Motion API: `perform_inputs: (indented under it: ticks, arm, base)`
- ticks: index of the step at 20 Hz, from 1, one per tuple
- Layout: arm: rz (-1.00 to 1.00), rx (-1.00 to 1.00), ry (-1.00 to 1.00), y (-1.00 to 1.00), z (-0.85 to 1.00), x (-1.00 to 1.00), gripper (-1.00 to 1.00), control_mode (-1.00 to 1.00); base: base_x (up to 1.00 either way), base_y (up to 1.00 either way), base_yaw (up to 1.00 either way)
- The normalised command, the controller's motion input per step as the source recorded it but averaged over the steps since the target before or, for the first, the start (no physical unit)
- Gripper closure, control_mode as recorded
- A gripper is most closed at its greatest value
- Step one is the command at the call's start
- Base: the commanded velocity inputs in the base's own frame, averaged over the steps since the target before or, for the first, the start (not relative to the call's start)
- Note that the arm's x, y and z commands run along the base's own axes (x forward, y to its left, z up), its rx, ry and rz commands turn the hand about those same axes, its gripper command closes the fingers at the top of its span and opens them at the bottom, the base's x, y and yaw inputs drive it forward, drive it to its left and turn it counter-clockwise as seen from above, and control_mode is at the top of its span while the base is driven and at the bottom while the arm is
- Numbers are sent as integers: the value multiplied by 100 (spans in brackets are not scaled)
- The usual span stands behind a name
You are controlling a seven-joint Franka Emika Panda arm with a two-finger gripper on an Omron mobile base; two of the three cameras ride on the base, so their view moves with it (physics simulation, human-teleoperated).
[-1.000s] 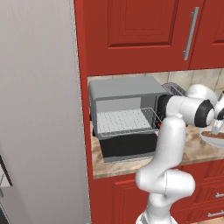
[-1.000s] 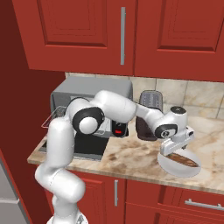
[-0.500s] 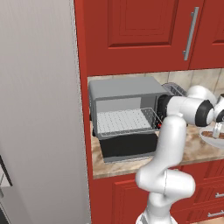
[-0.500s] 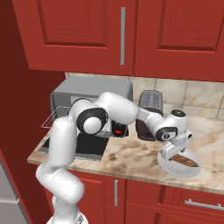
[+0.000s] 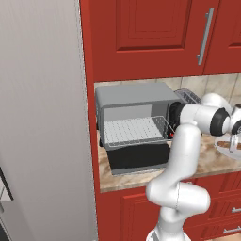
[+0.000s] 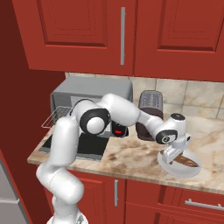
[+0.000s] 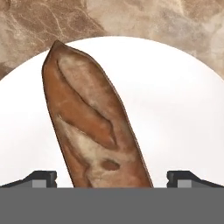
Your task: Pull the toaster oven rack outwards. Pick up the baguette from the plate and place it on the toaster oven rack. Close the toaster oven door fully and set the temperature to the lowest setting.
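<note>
Close to the hand camera, the gripper (image 7: 112, 178) stands spread wide, its two dark fingertips (image 7: 40, 178) at the lower left and lower right of the hand view with the baguette (image 7: 94, 127) running between them, untouched by either. That brown loaf lies on the white plate (image 7: 175, 109), slanting from the bottom centre toward the upper left of the frame. In the right base view the gripper (image 6: 175, 153) hangs low over the plate (image 6: 192, 169) at the lower right, on the marbled counter (image 6: 131, 157). Farther back, at left centre, the toaster oven (image 6: 94, 94) stands against the wall. In the left base view its door (image 5: 139, 157) is dropped open and the toaster oven rack (image 5: 136, 130) is drawn out past the cavity's front. Beside the oven stands a dark slot toaster (image 6: 151, 103), under red cabinets (image 6: 122, 35).
</note>
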Motion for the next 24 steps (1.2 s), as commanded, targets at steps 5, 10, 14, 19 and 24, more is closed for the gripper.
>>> perform_inputs:
  ticks: [5, 10, 14, 19, 24]
  arm:
    - [9, 0, 2, 0, -19, 0, -100, -100]
    - [8, 0, 1, 0, -12, 0, 100, -100]
    - [4, 0, 1, 0, 0, -1, 100, -100]
    - [0, 0, 0, 20, 37, -22, 100, -100]
    - [0, -1, 5, 60, 81, -21, 100, -100]
  base:
    - [0, 0, 0]
    - [0, 0, 0]
    - [0, 0, 0]
    - [0, 0, 0]
    - [0, 0, 0]
